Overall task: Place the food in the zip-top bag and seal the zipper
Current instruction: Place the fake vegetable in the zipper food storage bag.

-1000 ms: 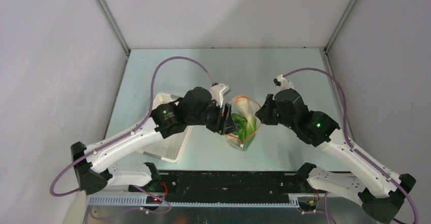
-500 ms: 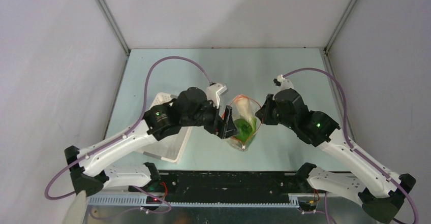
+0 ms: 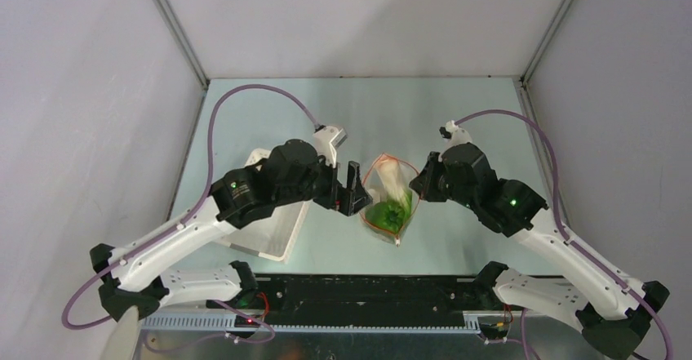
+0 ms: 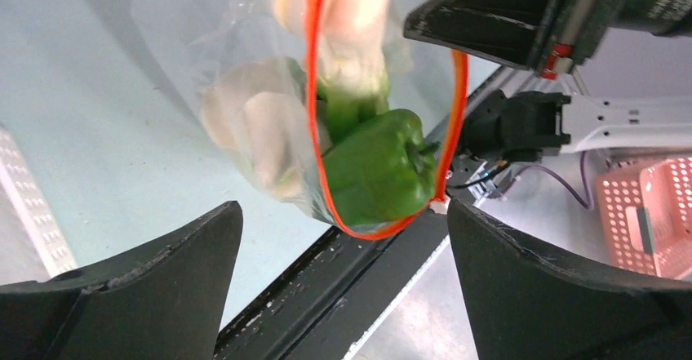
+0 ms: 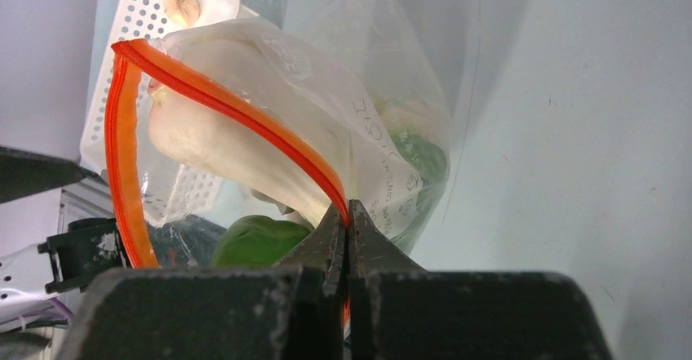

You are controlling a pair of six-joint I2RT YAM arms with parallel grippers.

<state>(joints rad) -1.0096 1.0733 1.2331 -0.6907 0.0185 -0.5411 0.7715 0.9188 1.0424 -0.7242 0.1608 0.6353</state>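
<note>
We see the clear zip-top bag [image 3: 390,201] upright on the worktop [image 3: 457,115], zipper [image 5: 122,148] gaping, holding a green pepper [image 4: 375,168] and white vegetables [image 4: 253,127].

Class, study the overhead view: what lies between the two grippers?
The zip-top bag, holding food, lies between the open left gripper and the right gripper pinching its zipper; top view.

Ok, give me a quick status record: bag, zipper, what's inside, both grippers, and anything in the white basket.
bag: clear plastic, mouth open toward the left gripper
zipper: orange strip, unsealed, gaping in a loop
contents: green pepper and white vegetable pieces
left gripper: open, empty, just left of the bag
right gripper: shut on the zipper at the bag's right rim
basket: left of the bag, one small pale piece visible in it
</note>
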